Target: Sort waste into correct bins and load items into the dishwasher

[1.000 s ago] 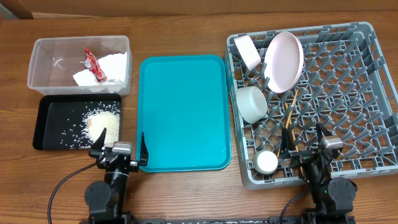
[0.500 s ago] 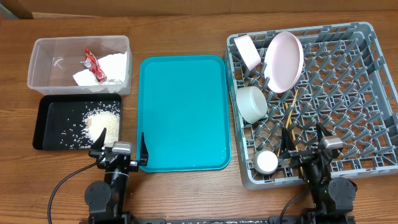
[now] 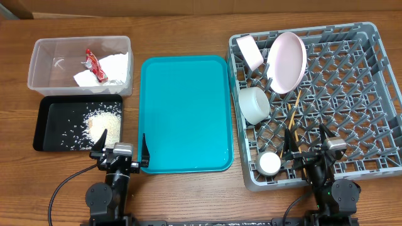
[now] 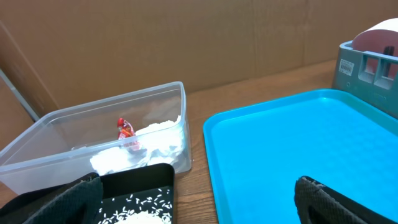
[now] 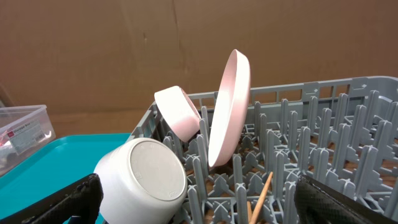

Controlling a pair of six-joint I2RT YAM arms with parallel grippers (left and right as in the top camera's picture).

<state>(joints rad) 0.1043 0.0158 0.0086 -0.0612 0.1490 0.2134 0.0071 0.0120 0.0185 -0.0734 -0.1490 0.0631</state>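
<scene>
Your left fingers [image 3: 144, 150] sat at the near edge of the counter [image 3: 188, 25], spread wide and released, grasping nothing. One tip lay over the near left corner of the teal tray [image 3: 185, 94], the other over the near right part of the black tray [image 3: 44, 141]. Your right fingers [image 3: 288, 143] were likewise released and empty, over the near edge of the dish rack [image 3: 370, 81].

At the far left, the clear tub [image 3: 81, 41] held the crumpled white napkin [image 3: 116, 63], with a red-and-white wrapper [image 3: 94, 64] resting against it. Just on the near side of the tub, the black tray held the rice grains [image 3: 103, 125], heaped toward its right end and scattered leftward. The teal tray lay between these bins and the rack.

In the rack's left part, the pink-white plate [image 3: 287, 61] stood on edge, tilted among the far pegs. The pale bowl [image 3: 250, 51] leaned on its side just left of the plate. Nearer, the white cup [image 3: 254, 104] lay on its side, and the chopsticks [image 3: 293, 113] slanted through the pegs just right of it. A small round white piece [image 3: 270, 163] sat in the near left corner; you could not tell what it was.
</scene>
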